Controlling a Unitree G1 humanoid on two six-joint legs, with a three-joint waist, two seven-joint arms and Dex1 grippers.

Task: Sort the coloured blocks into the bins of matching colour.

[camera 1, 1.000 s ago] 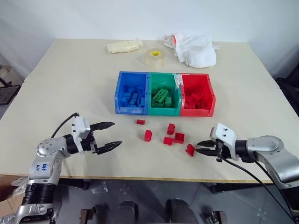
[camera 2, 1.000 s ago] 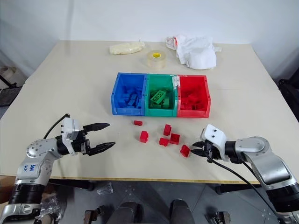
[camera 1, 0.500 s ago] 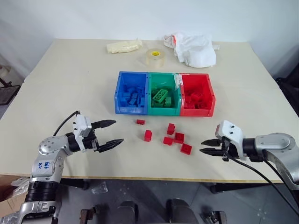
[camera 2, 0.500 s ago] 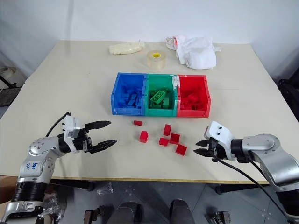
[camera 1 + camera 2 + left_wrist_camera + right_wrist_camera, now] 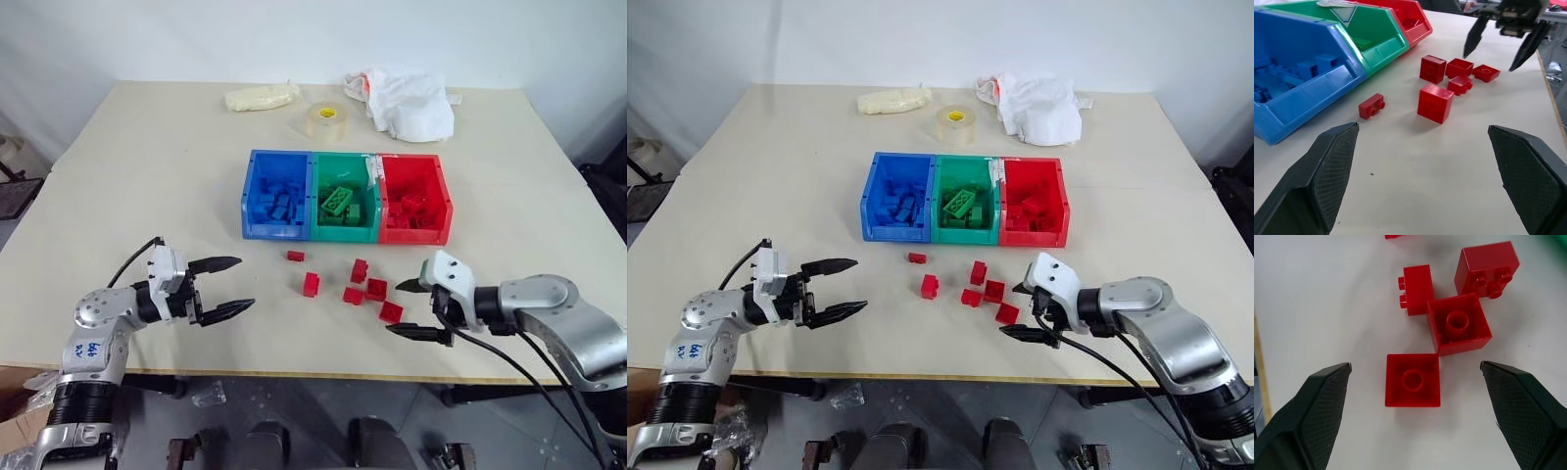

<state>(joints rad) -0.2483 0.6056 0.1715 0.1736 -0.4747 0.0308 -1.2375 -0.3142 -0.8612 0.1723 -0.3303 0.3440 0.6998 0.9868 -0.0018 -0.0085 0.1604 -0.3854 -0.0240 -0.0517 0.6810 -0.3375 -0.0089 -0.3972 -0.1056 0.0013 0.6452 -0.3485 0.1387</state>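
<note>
Just ahead of the right gripper (image 5: 409, 308), between its widely spread, empty fingers, lay the nearest red block (image 5: 1412, 380), studs down and square, so no long axis. Left gripper (image 5: 224, 285) hung equally wide and empty, well apart from the cluster; right arm nearer. Counted six loose red blocks on the table (image 5: 147, 186), three bins: blue bin (image 5: 249, 196), green bin (image 5: 314, 191), red bin (image 5: 443, 201).

Right tool (image 5: 1413, 416) fingers spread wide, nothing held. Between them on the surface (image 5: 1322, 308): flat red brick (image 5: 1413, 380), hollow side up. Just beyond it, touching corner-to-corner, a second upturned red brick (image 5: 1459, 324); two more red bricks (image 5: 1418, 288) (image 5: 1488, 268) beside that.
</note>
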